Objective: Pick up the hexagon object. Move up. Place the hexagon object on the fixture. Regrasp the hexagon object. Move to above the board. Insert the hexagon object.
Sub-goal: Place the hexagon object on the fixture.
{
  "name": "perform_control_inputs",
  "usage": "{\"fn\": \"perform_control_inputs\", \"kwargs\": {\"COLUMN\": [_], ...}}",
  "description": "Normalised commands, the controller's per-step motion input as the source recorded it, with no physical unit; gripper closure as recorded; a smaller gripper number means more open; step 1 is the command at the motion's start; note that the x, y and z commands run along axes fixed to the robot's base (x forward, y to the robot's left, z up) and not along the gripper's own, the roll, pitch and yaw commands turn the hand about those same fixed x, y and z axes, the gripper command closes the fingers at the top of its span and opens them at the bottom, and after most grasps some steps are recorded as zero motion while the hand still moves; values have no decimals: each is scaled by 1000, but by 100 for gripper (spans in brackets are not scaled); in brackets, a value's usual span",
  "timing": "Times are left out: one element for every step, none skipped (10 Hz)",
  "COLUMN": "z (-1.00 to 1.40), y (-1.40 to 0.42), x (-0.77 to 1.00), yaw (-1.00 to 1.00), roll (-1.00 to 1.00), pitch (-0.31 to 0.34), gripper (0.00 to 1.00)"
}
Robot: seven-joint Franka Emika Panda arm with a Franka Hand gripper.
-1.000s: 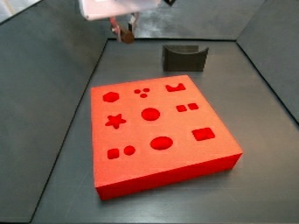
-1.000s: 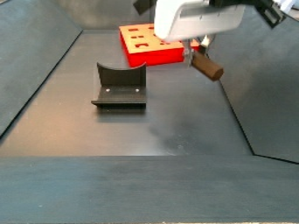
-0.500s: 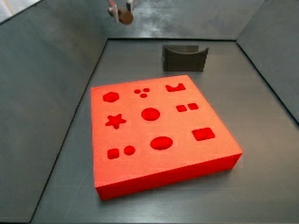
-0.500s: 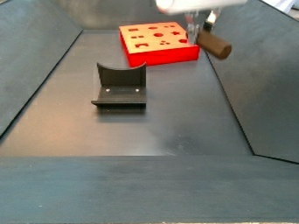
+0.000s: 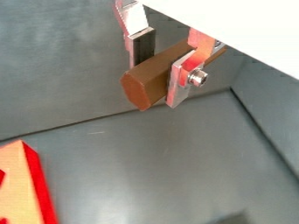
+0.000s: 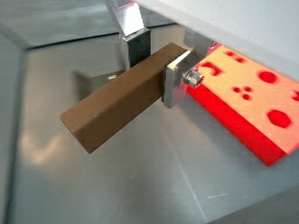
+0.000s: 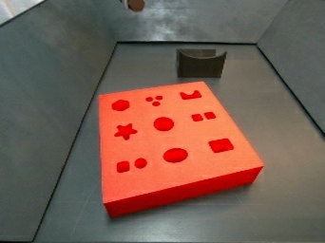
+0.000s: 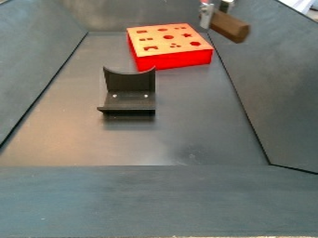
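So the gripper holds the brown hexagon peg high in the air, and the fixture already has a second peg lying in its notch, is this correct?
Not quite. The gripper does hold the hexagon peg high above the floor, but the fixture is empty: its notch holds no peg, as both side views show.

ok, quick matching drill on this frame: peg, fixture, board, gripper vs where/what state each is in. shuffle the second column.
Things
1. peg
2. fixture
3. board
4. gripper

States
A. dark, standing on the floor with nothing in its notch
B. raised high above the floor, shut on a piece
C. red, lying flat, all recesses unfilled
D. reddish-brown, clamped between the two fingers, off the floor

Pairs: 1-D, 2-A, 3-C, 4-B
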Motion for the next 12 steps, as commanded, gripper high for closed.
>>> {"fn": "perform_control_inputs", "kwargs": {"z": [-206,-176,-167,-162,-147,-140,-128,-124,-114,-102,-92,-80], "y": [-385,-333,-309,-285,-244,-225,-190,-176,-142,-116,-91,-70], "x": [1000,1000,1000,1000,1000,1000,1000,1000,1000,1000,1000,1000], "yaw": [-1000,-1000,-1000,-1000,-984,-752,-452,-343,-193,-115,-76,-58], "roll": [6,-3,-8,-11,-19,-20,-18,-17,-14,-11,-8,-5], "pitch": [-84,-76,-70,-66,-59,-38,-8,-2,7,18,27,37], "gripper": [100,100,100,100,100,100,100,100,100,100,100,100]}}
